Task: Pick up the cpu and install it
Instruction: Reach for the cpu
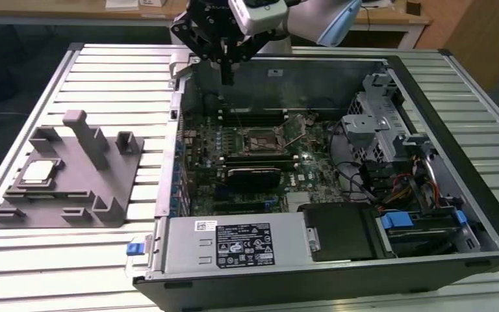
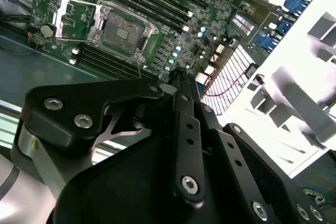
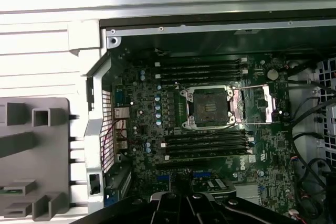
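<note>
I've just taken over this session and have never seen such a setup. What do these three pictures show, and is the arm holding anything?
One robot arm works over an opened computer case on a slatted metal table. The exterior view comes from a camera off the arm. Both wrist views ride on the arm and look past its black gripper into the case. The gripper hangs above the motherboard, shut and holding nothing. The cpu lies on the grey fixture at the exterior view's left. The motherboard's socket stands open and empty.
</note>
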You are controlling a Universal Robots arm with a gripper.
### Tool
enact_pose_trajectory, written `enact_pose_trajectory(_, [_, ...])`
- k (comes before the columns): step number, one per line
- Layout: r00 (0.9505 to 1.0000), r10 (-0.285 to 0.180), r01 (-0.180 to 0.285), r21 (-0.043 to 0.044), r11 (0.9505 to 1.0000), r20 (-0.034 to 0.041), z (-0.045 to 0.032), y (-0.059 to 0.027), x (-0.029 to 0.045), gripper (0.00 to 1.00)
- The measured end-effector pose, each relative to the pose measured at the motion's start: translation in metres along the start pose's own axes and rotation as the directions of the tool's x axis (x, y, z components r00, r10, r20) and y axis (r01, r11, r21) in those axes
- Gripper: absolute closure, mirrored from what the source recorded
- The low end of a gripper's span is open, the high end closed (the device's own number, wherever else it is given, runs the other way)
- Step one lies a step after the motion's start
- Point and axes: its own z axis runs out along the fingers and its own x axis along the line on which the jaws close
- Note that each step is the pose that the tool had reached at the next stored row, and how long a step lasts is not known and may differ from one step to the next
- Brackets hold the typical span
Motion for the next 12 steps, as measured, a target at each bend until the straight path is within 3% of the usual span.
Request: enact_pose_trajectory(12, [1.0, 0.0, 0.0, 0.0, 1.0, 0.0001, -0.0002, -0.0007, 0.0084, 0.89])
